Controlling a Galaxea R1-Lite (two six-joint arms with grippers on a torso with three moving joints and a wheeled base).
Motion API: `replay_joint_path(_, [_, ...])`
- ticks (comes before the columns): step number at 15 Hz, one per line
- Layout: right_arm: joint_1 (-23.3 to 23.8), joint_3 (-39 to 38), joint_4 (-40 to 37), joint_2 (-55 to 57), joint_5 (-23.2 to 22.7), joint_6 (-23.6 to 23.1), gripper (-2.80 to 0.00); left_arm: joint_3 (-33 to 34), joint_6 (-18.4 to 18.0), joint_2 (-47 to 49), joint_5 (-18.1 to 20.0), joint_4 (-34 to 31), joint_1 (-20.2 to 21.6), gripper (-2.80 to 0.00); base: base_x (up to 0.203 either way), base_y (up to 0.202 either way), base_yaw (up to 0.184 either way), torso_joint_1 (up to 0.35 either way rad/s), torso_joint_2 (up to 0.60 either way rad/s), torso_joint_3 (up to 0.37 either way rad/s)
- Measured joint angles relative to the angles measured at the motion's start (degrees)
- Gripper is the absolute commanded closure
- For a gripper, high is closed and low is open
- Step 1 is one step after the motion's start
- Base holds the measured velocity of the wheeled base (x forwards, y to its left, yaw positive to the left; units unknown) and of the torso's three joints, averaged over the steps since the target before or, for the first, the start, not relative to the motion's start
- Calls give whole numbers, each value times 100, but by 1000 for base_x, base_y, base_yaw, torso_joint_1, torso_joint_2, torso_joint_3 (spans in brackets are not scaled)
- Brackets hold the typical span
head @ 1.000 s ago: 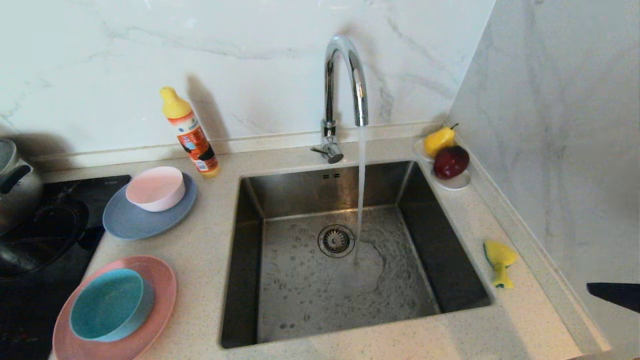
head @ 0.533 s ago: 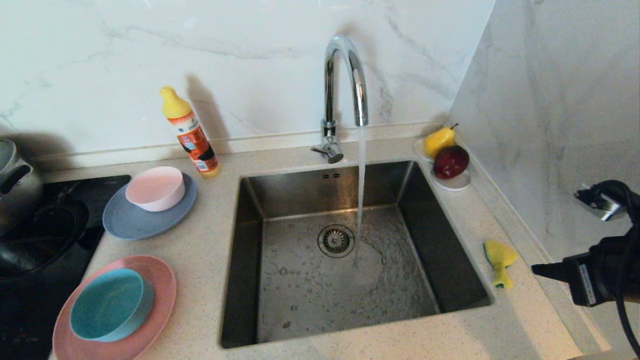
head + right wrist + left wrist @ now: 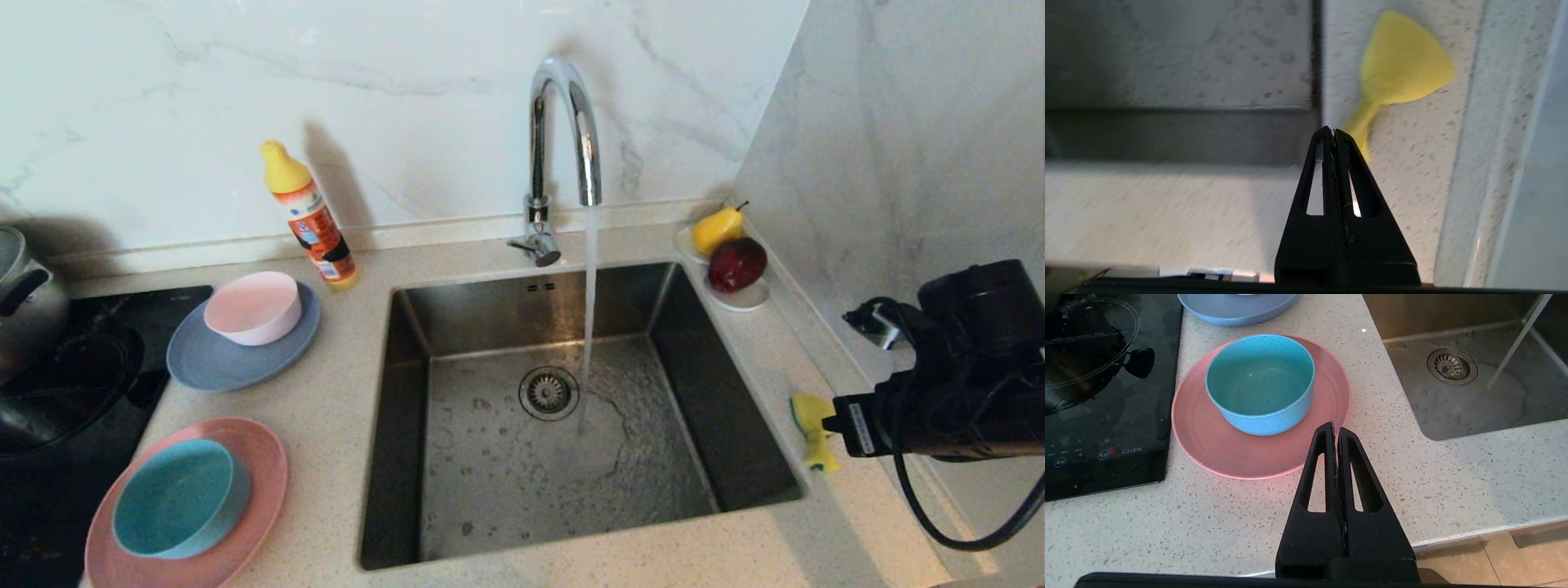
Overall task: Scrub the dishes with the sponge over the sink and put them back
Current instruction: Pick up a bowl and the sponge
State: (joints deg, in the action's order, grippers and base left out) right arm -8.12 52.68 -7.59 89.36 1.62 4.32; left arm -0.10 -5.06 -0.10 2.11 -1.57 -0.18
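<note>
The black stove top (image 3: 1106,416) has "C21EW" printed near its buttons. The orange bottle (image 3: 314,224) has a label, too small to read

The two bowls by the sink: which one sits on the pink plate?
The teal bowl sits on the salmon-pink plate, nearest the counter's front edge. The pale pink bowl rests on the grey-blue plate, farther back.

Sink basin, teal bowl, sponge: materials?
Sink: brushed stainless steel, judging by its dull grey sheen. Teal bowl: matte and finely speckled, likely plastic or a fibre composite; hard to tell. Sponge: soft yellow foam, shaped like a fish.
</note>
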Motion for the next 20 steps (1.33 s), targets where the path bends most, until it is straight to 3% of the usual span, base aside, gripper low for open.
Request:
replay_joint_path(11, [262, 662, 8, 915, 479, 384, 0, 0, 0, 0, 0, 0, 0, 0, 0, 0, 0, 0, 0, 0])
replay_joint_path(12, [265, 695, 5, 948, 479, 395, -280, 0, 3, 0, 0, 1, 0, 0, 0, 0, 0, 0, 0, 0])
replay_joint_path(16, [280, 761, -59, 1038, 571, 447, -280, 0, 0, 0, 0, 0, 0, 0, 0, 0, 0, 0, 0, 0])
replay_joint_path(20, [242, 788, -293, 1095, 585, 960, -280, 0, 0, 0, 0, 0, 0, 0, 0, 0, 0, 0, 0, 0])
